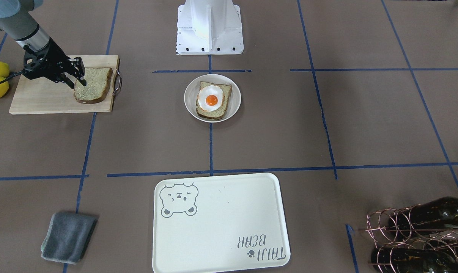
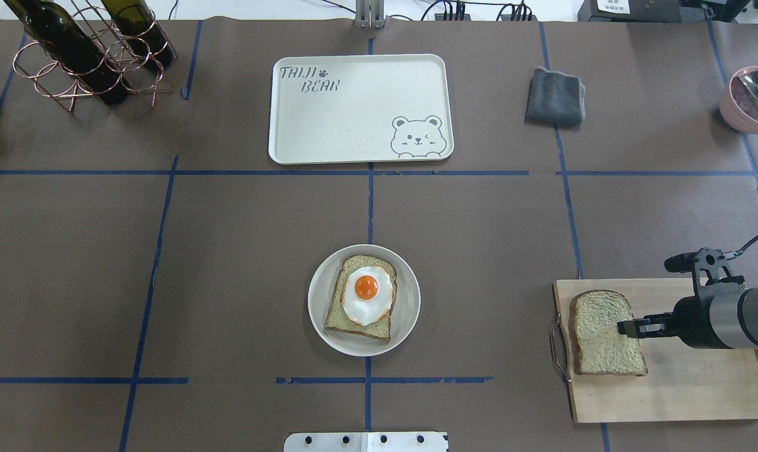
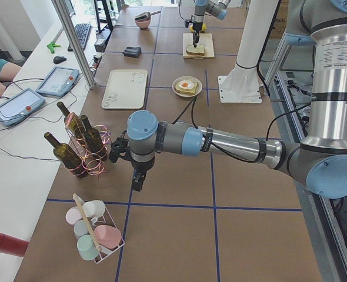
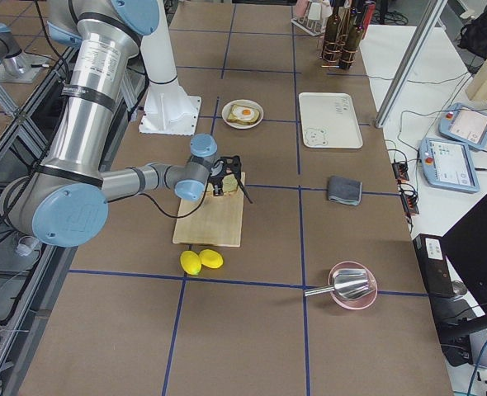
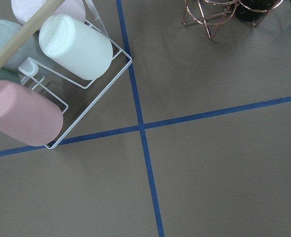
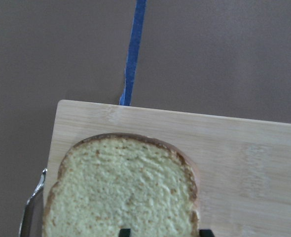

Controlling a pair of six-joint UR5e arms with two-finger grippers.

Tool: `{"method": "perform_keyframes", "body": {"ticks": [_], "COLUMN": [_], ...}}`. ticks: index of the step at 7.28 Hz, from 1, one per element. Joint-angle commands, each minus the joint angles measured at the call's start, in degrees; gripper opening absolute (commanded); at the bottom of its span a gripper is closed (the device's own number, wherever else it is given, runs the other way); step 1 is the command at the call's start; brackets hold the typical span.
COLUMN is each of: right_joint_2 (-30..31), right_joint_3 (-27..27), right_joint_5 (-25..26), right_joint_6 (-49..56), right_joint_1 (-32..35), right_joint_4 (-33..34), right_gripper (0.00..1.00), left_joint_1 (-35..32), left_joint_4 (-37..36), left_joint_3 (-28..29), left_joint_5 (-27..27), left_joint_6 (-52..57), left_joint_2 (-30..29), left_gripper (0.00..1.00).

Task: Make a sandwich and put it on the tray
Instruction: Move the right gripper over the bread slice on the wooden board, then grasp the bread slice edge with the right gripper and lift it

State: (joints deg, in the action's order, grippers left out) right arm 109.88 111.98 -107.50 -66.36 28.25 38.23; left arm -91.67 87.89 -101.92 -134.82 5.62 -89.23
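Sandwich parts and tray, seen from overhead. The lower bread slice (image 2: pixel 336 314), square, tan and speckled with a dark brown crust, lies flat in a small round white plate (image 2: pixel 407 314) at the table's middle. The toy fried egg (image 2: pixel 367 295), white with an orange yolk, rests yolk-up on it. The second bread slice (image 2: pixel 595 345) lies flat and uncovered on a light wooden cutting board (image 2: pixel 667 395), at its metal-handled end. The tray (image 2: pixel 353 113), cream-white with rounded corners, a grey bear face and "TAIJI BEAR" lettering, lies well apart from both slices on the table's far side.

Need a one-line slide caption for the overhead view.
Right gripper poised at the bread slice on the cutting board; fried egg sits on the other slice on the plate, tray beyond.
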Motion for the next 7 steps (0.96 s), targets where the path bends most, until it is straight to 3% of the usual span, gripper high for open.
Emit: {"method": "perform_keyframes", "body": {"ticks": [1, 4, 7], "right_joint_2": [0.07, 0.16, 0.60], "right_joint_3": [0.17, 1.30, 6.83], "right_joint_5": [-0.08, -1.56, -4.82], "right_joint_6": [0.09, 0.09, -0.52], "right_joint_1": [0.05, 0.22, 0.75], "right_joint_4": [-0.09, -0.18, -0.27], "right_gripper": [0.00, 0.00, 0.00], "left_joint_1": [-0.09, -0.18, -0.18], "left_joint_4": [0.00, 0.00, 0.00], "left_joint_3": [-0.03, -0.73, -0.74], "left_joint_5": [0.00, 0.00, 0.00], "left_joint_6": [0.00, 0.00, 0.00], "left_joint_2": [0.02, 0.19, 0.19], "left_gripper": [1.00, 1.00, 1.00]}}
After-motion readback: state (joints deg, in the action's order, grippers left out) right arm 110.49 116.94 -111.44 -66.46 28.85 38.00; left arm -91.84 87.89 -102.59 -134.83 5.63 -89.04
